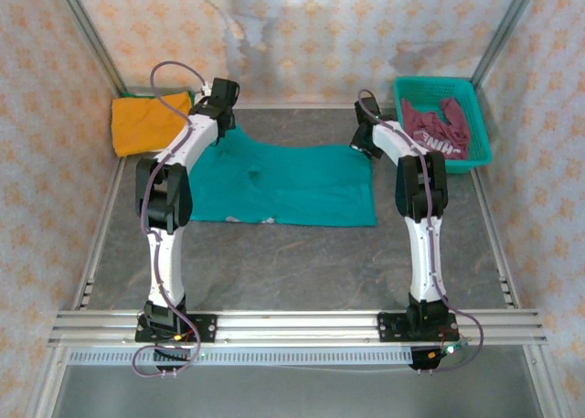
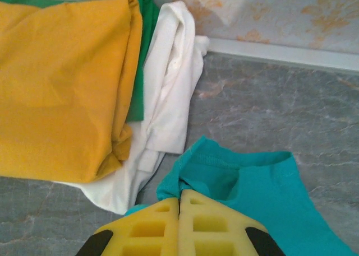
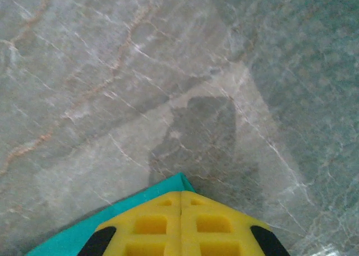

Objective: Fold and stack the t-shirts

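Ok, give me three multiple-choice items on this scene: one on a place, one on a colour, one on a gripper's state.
1. The maroon t-shirt lies: A) in the basket; B) on the far-left pile; C) on bare table.
2. The topmost far-left t-shirt is: A) white; B) maroon; C) orange.
3. The left gripper is: A) wide open; B) shut on the teal t-shirt; C) shut on the basket rim.
Answers: 1 A, it sits inside the lattice walls; 2 C, the orange t-shirt lies over the white t-shirt; 3 B, its fingers meet on bunched teal cloth.

Teal lattice basket [image 1: 434, 89] far right — on a grey marbled table [image 1: 302, 262].
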Controlling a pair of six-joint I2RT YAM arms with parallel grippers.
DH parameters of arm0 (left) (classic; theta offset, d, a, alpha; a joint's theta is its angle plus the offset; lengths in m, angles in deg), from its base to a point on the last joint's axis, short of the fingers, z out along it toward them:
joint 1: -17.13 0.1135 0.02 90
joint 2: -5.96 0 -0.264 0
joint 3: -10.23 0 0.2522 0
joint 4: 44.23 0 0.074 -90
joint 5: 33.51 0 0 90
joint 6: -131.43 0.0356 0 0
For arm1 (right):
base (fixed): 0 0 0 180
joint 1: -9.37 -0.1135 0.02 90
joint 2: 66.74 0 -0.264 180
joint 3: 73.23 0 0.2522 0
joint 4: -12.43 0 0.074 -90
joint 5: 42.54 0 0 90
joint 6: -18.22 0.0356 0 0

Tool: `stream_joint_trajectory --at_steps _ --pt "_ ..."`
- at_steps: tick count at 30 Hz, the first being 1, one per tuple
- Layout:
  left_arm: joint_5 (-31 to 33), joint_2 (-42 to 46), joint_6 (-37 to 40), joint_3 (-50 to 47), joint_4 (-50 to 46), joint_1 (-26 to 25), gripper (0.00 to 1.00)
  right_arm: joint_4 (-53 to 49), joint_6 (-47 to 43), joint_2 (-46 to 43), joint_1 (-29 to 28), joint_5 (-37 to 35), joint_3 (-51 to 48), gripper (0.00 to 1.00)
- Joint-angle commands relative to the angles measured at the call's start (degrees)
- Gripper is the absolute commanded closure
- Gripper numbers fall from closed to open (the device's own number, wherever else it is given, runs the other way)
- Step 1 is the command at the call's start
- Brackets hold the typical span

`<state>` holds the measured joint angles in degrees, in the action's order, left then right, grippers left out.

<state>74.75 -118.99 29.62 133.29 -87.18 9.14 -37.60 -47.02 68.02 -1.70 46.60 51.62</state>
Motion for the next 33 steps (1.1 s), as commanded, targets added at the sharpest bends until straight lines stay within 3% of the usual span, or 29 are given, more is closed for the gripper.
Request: stream_joint_trajectory --at_steps 1,12,20,33 --pt "1.1 6.0 1.4 -3.6 3.3 0.9 1.0 6.9 -0.9 -8.3 0.4 -2.0 -3.9 1.0" --pt "0.6 15.2 3.2 -17.3 10.0 1.5 1.0 20.5 -1.4 -21.0 0.7 -1.9 -22.0 1.0" --pt "2.5 21.6 0.2 -28.6 12.0 1.5 1.0 21.7 -0.2 -25.5 0.7 -1.5 -30.1 1.0" --pt "7.1 25.2 -4.1 -35.2 9.7 1.4 1.0 22.3 0.0 -31.5 0.7 -1.1 -38.5 1.0"
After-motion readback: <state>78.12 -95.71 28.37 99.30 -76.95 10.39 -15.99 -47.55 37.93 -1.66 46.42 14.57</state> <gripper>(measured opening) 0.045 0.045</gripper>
